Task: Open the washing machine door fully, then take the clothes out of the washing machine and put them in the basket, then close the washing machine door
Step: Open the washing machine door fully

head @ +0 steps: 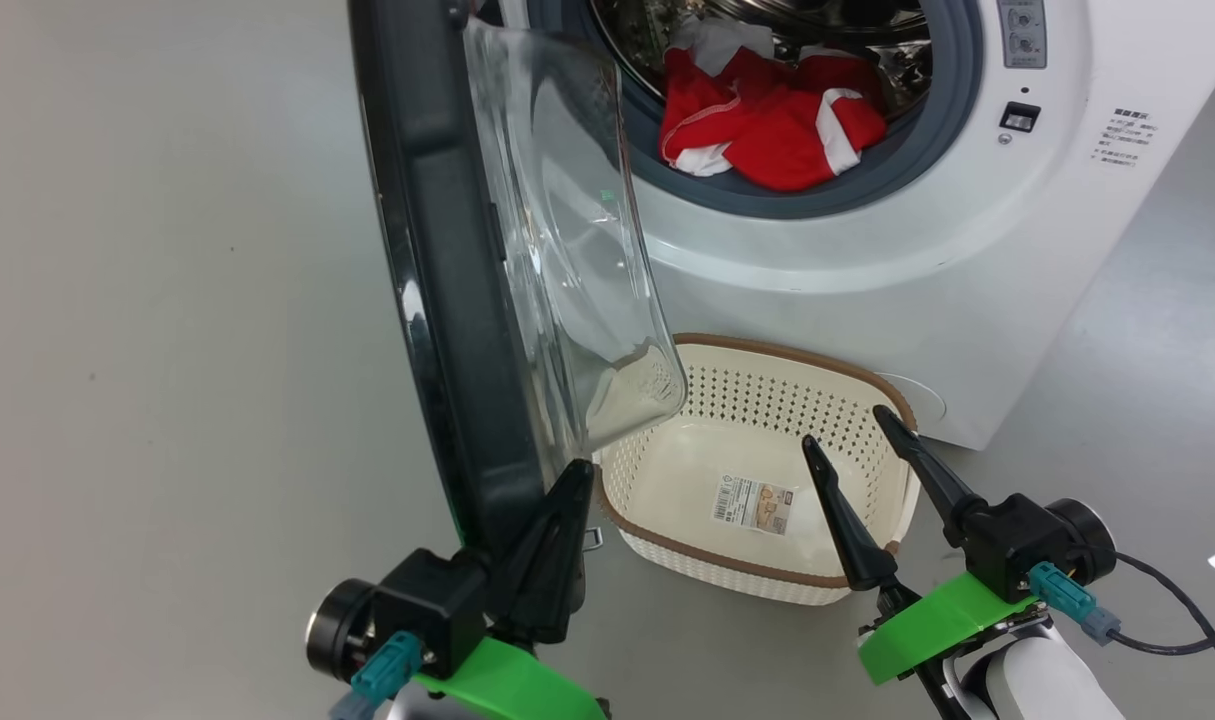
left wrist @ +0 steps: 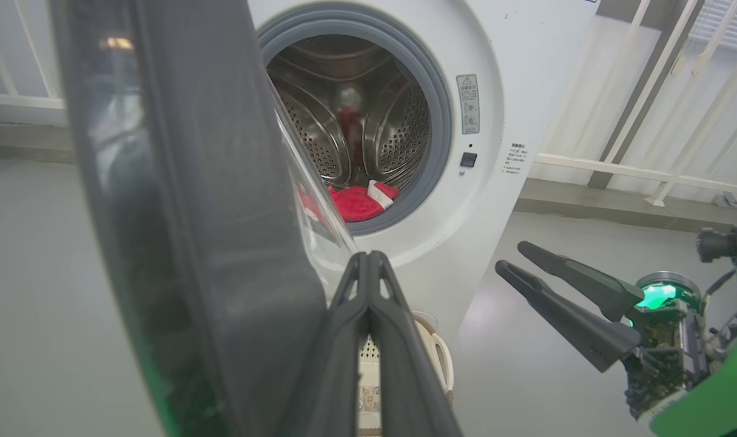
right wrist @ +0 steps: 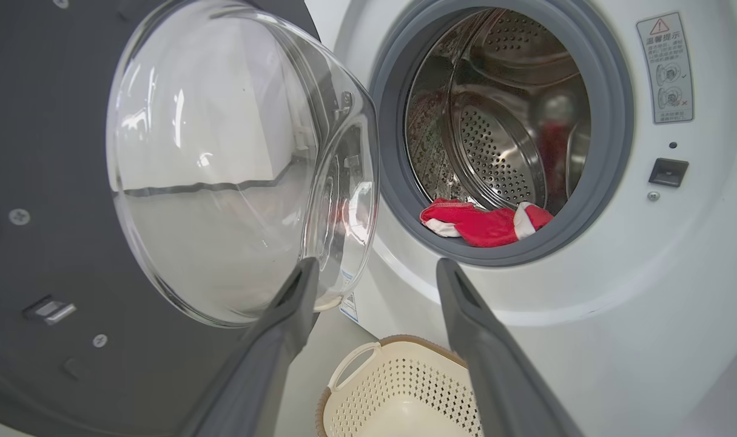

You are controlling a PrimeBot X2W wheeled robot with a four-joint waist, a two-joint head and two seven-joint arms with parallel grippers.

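Door (head: 437,280) status? /A

Swung well out from washer (head: 867,260) front, hinged left of the opening in head view. Roughly square to the front. Black rim edge-on to the head camera, glass bowl bulging toward the basket side. /B

Clothes (head: 777,130)? /A

Inside washer, low at the drum's front. Red heap with white trim, front edge lapping over the grey seal. /B

Basket (head: 767,352)? /A

On the floor at the foot of washer, right below the opening, just beside the front panel. Paper label on its bottom. Door's glass bowl overhanging its left end in head view. /B

Left gripper (head: 575,475)? /A

Fingers pressed flat together, nothing between. Out in front of washer, at the door's lower rim. Touching or just off, cannot tell. /B

Right gripper (head: 847,426)? /A

Fingers spread wide, nothing between. In front of washer, above the basket's near right part, tips pointing at washer's front. Well apart from clothes. /B
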